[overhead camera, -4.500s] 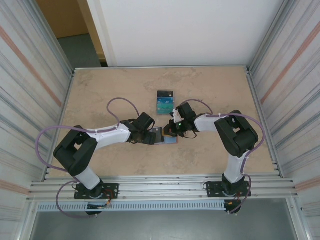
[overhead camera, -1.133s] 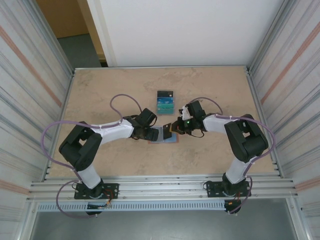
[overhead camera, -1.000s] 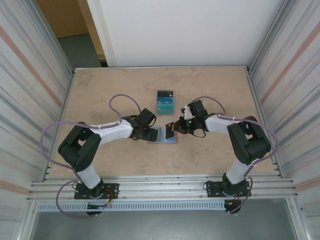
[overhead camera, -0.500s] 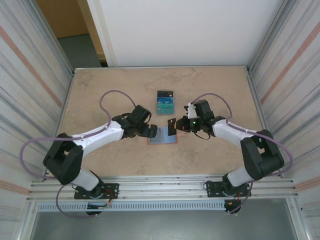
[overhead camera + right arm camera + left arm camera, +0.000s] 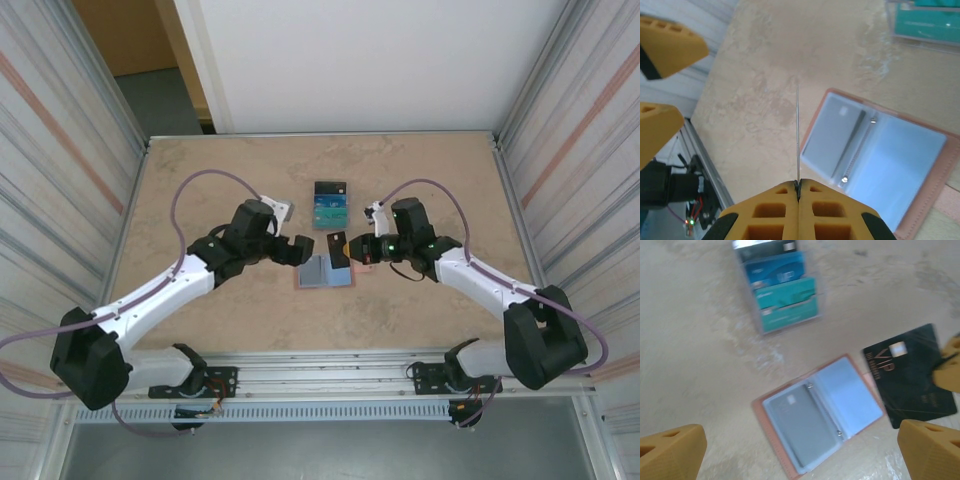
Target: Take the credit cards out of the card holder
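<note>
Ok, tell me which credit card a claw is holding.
The black VIP card, pinched in the right claw; the other cards lie overlapped with no claw on them.

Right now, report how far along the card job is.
Done: several blue and teal cards lie stacked beyond the open wallet. In hand: the right end effector pinches a black card. Left: a grey card seemingly still pocketed; left end effector open.

We see the card holder [image 5: 322, 272], reddish-brown leather, lying open and flat on the tabletop [image 5: 200, 180], its pale blue pockets facing up. Beyond it, blue and teal credit cards [image 5: 330, 205] lie overlapped in a row. A black card [image 5: 910, 372] marked VIP is pinched by its edge in the right hand [image 5: 798, 184], just beside the holder.
</note>
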Robot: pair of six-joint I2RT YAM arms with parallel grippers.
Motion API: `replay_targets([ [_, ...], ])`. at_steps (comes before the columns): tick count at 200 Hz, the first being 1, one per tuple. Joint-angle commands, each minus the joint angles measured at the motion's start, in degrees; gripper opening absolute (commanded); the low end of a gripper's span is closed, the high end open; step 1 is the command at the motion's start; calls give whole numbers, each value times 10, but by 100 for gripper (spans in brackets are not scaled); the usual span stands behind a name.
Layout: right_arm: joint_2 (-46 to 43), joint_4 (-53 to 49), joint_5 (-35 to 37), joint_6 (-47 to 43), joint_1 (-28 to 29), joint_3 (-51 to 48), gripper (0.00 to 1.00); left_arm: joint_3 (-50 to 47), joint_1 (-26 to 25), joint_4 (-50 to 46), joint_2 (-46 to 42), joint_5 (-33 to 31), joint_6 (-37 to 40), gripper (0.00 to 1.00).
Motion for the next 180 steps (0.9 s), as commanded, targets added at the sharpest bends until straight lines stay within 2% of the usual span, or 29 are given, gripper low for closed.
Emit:
replay_targets([
  [1, -24, -58, -3, -88, 27, 45, 0, 16, 5, 22, -10, 98, 138, 99],
  [32, -34, -100, -7, -147, 49, 73, 0, 38, 15, 9, 8, 161, 234, 93],
  [49, -42, -114, -14, -163, 51, 80, 0, 47, 32, 7, 20, 210, 255, 87],
  [82, -45, -136, -38, -187, 54, 91, 0, 57, 42, 2, 33, 313, 298, 83],
  [108, -42, -151, -61, -208, 55, 102, 0, 76, 42, -22, 54, 338, 315, 79],
  [121, -39, -157, -70, -218, 55, 109, 0, 88, 42, -38, 66, 355, 323, 70],
  [150, -31, -172, -72, -234, 55, 125, 0, 98, 42, -49, 82, 383, 327, 44],
  [180, -25, -179, -75, -244, 54, 134, 0, 97, 41, -52, 87, 397, 327, 32],
])
